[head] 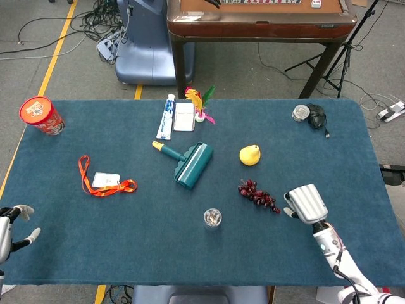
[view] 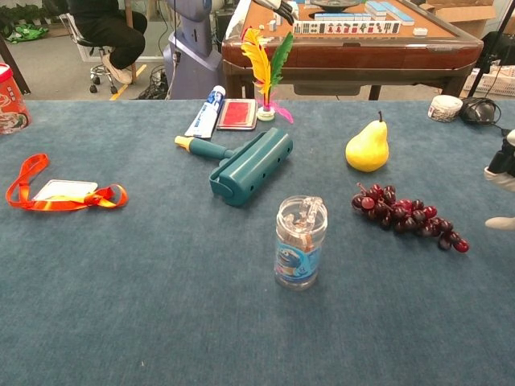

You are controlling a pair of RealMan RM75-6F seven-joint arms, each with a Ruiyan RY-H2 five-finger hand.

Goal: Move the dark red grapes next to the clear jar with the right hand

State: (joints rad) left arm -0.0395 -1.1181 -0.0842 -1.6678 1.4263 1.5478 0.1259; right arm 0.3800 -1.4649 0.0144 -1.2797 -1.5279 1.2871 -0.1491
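The dark red grapes point(head: 257, 195) point(view: 406, 217) lie on the blue table cloth, to the right of the clear jar point(head: 212, 218) point(view: 300, 242) and a short gap from it. The jar stands upright with a clear lid. My right hand point(head: 306, 204) point(view: 502, 173) is off to the right of the grapes, apart from them, holding nothing; only its edge shows in the chest view. My left hand point(head: 14, 225) sits at the table's near left corner, fingers spread and empty.
A yellow pear point(head: 249, 154) point(view: 368, 148) stands behind the grapes. A teal lint roller point(head: 188, 163) point(view: 245, 166) lies behind the jar. An orange lanyard point(head: 104, 182), toothpaste point(head: 166, 116), shuttlecock point(view: 265, 68), red can point(head: 41, 115), and mouse point(head: 316, 115) lie further off.
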